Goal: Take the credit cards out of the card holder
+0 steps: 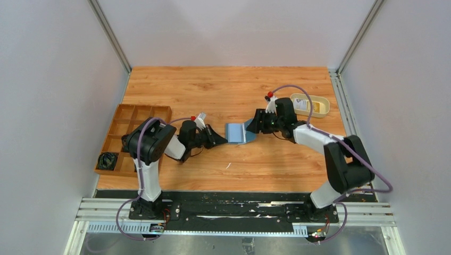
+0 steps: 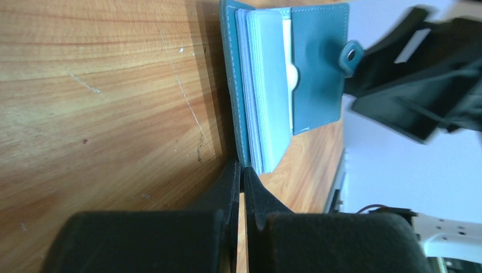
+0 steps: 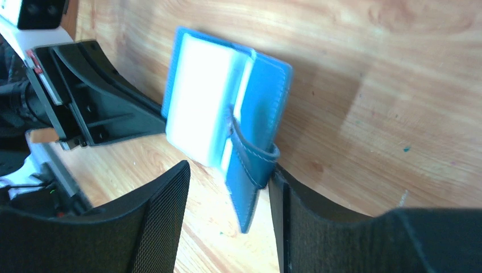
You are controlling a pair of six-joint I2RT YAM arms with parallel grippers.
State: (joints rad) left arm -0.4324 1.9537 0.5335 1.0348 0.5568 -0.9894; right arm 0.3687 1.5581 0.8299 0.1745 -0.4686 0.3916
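Note:
The blue card holder (image 1: 236, 133) is open, face up, at mid-table between both arms. In the left wrist view my left gripper (image 2: 243, 170) is shut on the lower edge of its cover (image 2: 233, 85), beside a stack of light blue card sleeves. The other flap (image 2: 318, 68) carries the closure tab (image 2: 352, 54). In the right wrist view my right gripper (image 3: 228, 170) is open, with the flap and tab (image 3: 253, 165) between its fingers, the tab against the right finger. The cards (image 3: 199, 108) sit in the holder (image 3: 267, 96). From above, the left gripper (image 1: 222, 141) and right gripper (image 1: 251, 126) flank it.
A brown wooden compartment tray (image 1: 133, 114) lies at the left table edge, with a black coiled item (image 1: 108, 160) in its near corner. A cream oval dish (image 1: 319, 101) at the back right holds whitish and yellow flat pieces. Grey walls enclose the table.

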